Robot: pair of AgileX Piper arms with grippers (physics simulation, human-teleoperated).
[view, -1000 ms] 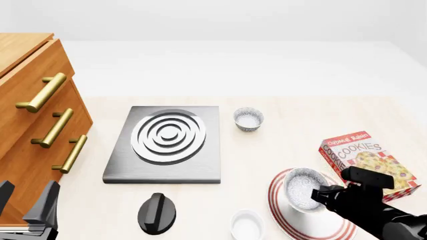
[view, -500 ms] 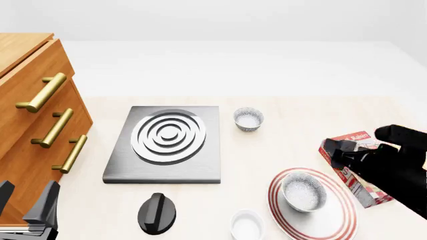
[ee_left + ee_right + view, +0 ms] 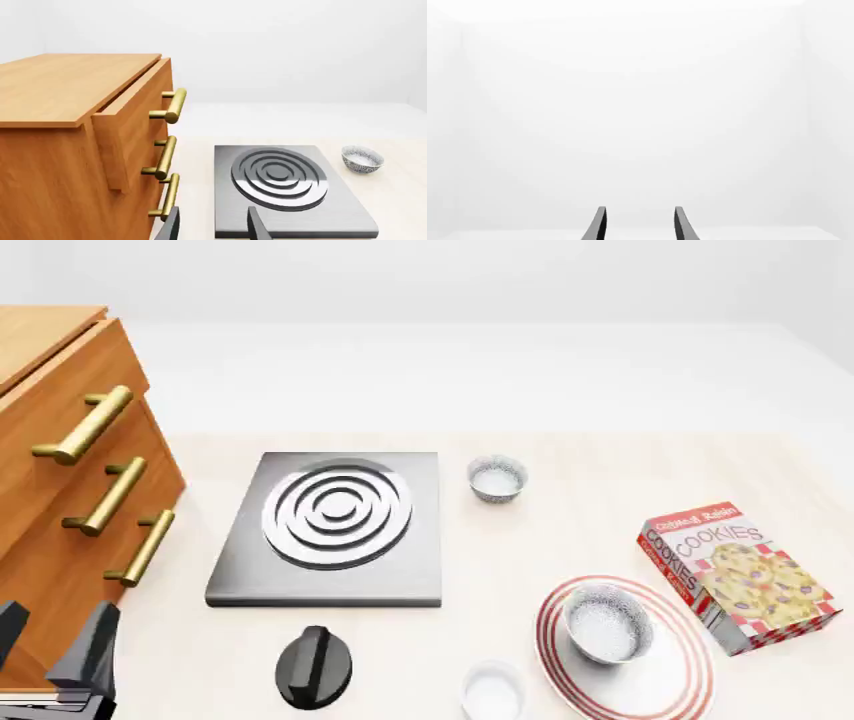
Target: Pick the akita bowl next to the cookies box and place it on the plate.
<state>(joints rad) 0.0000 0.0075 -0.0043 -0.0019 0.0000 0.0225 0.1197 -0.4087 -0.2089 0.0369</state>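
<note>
The scene was a pale table [image 3: 601,510] before a plain white wall, with a wooden drawer cabinet [image 3: 54,440] bearing brass handles at the left edge. The left gripper [image 3: 54,660] sat low at the near left corner of the front view, beside the cabinet; its fingers [image 3: 257,227] stood parted with nothing between them. Ahead of it and to its right lay a grey stove plate [image 3: 334,530] with concentric rings, and just to its right on the table a black knob [image 3: 315,668].

The bowl [image 3: 609,621] stood upright on the plate [image 3: 667,685], toward the plate's far half, well to the right of the left gripper. The cookies box [image 3: 741,575] lay just beside the plate on its right. A twin bowl [image 3: 497,478] stood beyond the stove plate's far right corner (also seen from the left wrist [image 3: 362,158]). A plain white cup [image 3: 494,692] stood near the plate's left rim.

The right gripper [image 3: 639,225] did not appear in the front view. Its wrist camera showed two parted fingers, empty, against blank white background only; no table object lay before it.
</note>
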